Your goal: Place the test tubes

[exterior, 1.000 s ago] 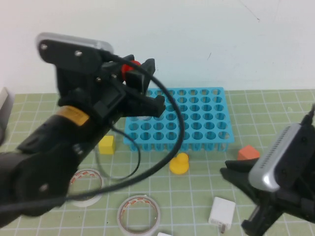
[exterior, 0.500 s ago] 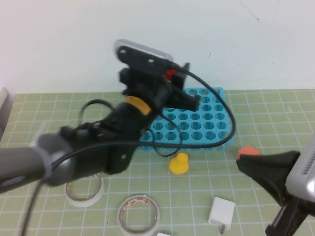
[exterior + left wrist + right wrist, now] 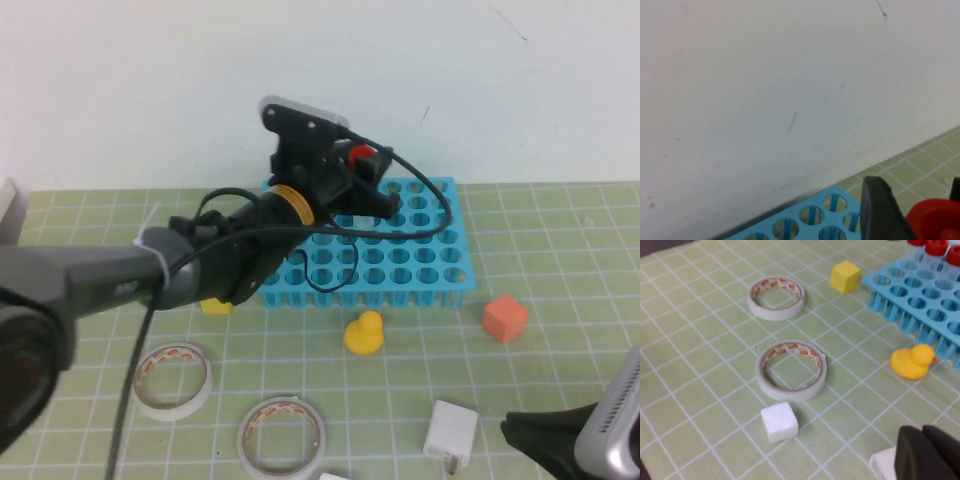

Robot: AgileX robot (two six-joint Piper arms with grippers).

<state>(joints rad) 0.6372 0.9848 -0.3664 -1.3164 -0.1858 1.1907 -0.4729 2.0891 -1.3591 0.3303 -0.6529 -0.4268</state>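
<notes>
We see the left gripper (image 3: 368, 168) over the far edge of the blue rack (image 3: 430, 262), its fingers closed on a red-capped test tube (image 3: 358, 155). 3 more capped tubes (image 3: 935, 252) stand in holes on the rack's side toward the yellow cube (image 3: 845, 275). The right gripper (image 3: 515, 432), well in front of the rack, is closed tight and holds nothing

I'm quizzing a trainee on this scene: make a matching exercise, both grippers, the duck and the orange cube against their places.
1 left gripper
2 right gripper
3 duck
4 orange cube

A right of the rack
B above the rack, gripping a red-capped test tube
C near right corner, shut
D in front of the rack

Pairs: 1-B, 2-C, 3-D, 4-A
</notes>
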